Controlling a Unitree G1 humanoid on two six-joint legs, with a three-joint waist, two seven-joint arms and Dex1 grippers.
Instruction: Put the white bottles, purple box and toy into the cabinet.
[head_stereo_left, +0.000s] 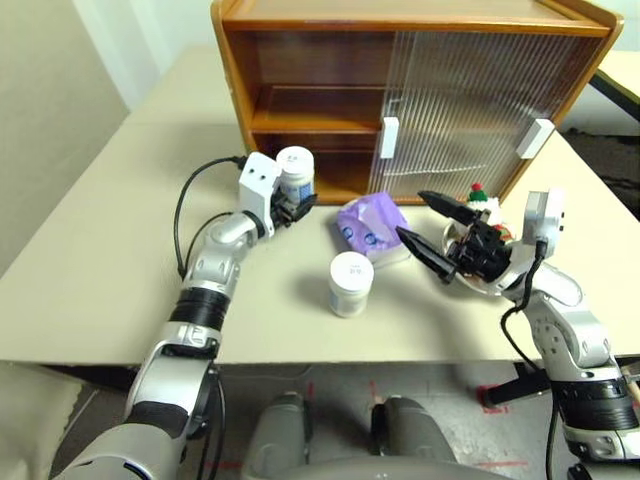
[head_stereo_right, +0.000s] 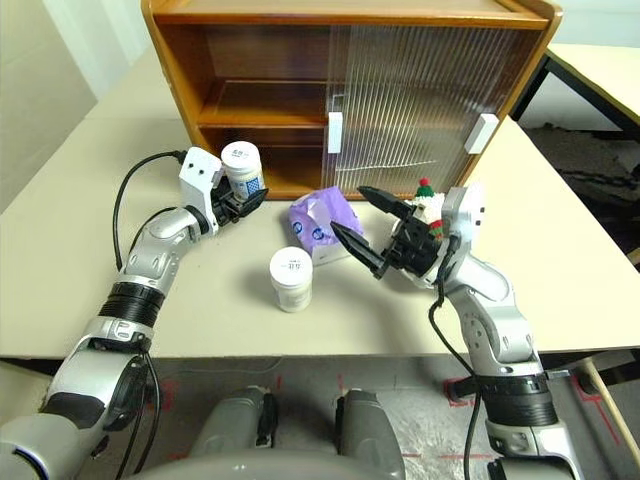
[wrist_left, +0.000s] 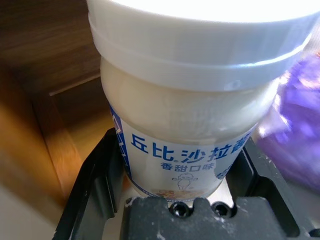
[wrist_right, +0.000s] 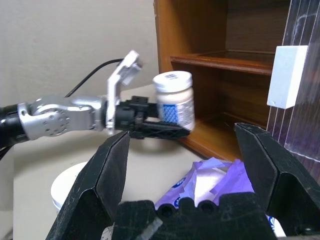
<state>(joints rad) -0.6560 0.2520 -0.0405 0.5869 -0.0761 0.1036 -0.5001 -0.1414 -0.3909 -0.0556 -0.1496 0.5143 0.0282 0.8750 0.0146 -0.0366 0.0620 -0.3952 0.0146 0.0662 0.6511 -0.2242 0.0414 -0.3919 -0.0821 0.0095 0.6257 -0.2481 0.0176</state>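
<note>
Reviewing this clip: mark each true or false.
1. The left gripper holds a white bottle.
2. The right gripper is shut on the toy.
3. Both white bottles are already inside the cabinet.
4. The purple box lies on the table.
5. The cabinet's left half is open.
1. True: the left gripper is closed on a white bottle in front of the cabinet.
2. False: the right gripper is open and empty; the toy sits behind it.
3. False: the second bottle stands on the table, the other is held outside.
4. True: the purple box lies there.
5. True: shelves show on the left.
</note>
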